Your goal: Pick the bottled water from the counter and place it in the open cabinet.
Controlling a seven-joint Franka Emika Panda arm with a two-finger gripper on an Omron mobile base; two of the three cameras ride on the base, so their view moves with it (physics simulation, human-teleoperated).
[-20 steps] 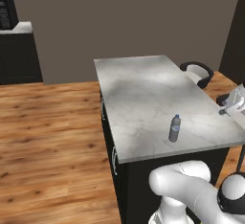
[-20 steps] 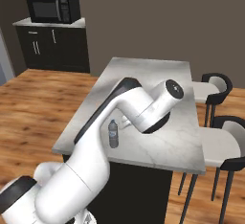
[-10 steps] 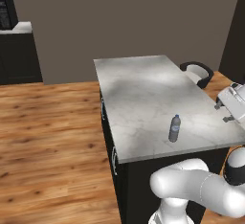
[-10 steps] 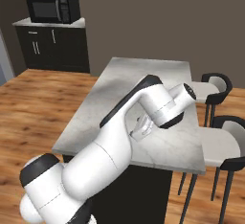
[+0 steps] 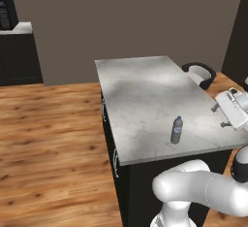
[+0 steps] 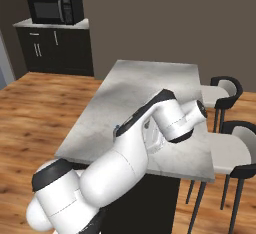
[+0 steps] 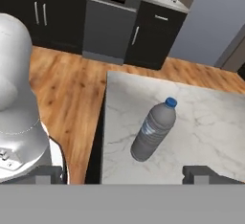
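With your claw [image 7: 124,175] spread wide and gripping nothing, one bottled water [image 7: 153,130] stands upright just ahead of it, apart from both tips.

From your hand view you get two dark fingertips [image 7: 206,174] at the bottom and the bottle between them, blue cap up, near the counter [image 7: 206,122] edge. From the left base view you see the one bottle [image 5: 177,129] on the marble near the front edge, the claw [image 5: 224,115] off to its right over the counter's far side. Count two black stools [image 6: 226,89] beside the counter and one microwave [image 6: 55,9] on the back ledge.
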